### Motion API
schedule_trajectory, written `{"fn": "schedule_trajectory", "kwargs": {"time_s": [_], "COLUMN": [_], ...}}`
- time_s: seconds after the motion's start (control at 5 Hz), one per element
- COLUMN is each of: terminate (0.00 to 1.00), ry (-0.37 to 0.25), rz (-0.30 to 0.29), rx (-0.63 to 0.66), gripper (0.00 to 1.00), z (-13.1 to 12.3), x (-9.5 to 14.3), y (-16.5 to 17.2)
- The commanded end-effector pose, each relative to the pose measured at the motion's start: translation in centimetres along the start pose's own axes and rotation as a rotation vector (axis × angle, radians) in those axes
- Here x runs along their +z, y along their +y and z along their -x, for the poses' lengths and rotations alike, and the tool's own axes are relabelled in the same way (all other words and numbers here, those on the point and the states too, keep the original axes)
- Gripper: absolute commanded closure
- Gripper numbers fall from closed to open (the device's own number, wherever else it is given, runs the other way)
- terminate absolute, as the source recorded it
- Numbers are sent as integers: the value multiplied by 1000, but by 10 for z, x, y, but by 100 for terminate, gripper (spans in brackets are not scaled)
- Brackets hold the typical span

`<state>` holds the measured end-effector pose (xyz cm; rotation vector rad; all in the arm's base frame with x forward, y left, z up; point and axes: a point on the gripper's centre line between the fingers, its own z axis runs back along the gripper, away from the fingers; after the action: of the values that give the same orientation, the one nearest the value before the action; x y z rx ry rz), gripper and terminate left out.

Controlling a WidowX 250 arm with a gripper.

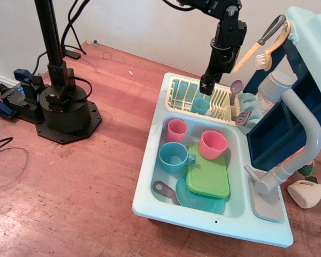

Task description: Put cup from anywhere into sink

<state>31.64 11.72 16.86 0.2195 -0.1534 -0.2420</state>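
Note:
The small teal-blue cup (199, 106) stands upright in the pale yellow dish rack (177, 95) behind the basin. The sink (150, 184) is pale blue-white with a grey curved faucet (306, 140) on its right. My gripper (205, 88) hangs from the black arm, pointing down right above the cup's rim, at or very near it. The fingers look close together from this angle, and I cannot tell whether they grip the rim.
The basin holds two pink cups (177, 130) (213, 144), a light-blue handled mug (174, 157), a green lid (208, 172) and a teal plate (200, 200). Utensils (236, 91) stand in the rack. A black stand base (64, 113) sits left on the wooden table.

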Motion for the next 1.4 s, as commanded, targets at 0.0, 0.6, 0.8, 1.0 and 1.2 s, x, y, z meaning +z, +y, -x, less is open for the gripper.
{"fn": "schedule_trajectory", "kwargs": {"time_s": [0.0, 0.6, 0.8, 1.0, 1.2], "terminate": [0, 0, 0, 0, 0], "ry": [0, 40, 43, 51, 50], "rz": [0, 10, 19, 28, 32], "rx": [0, -32, -41, -41, -34], "gripper": [0, 0, 0, 0, 0], "z": [0, -13, -15, -10, -6], "x": [0, -22, -27, -32, -33], "y": [0, -2, -5, -10, -14]}}
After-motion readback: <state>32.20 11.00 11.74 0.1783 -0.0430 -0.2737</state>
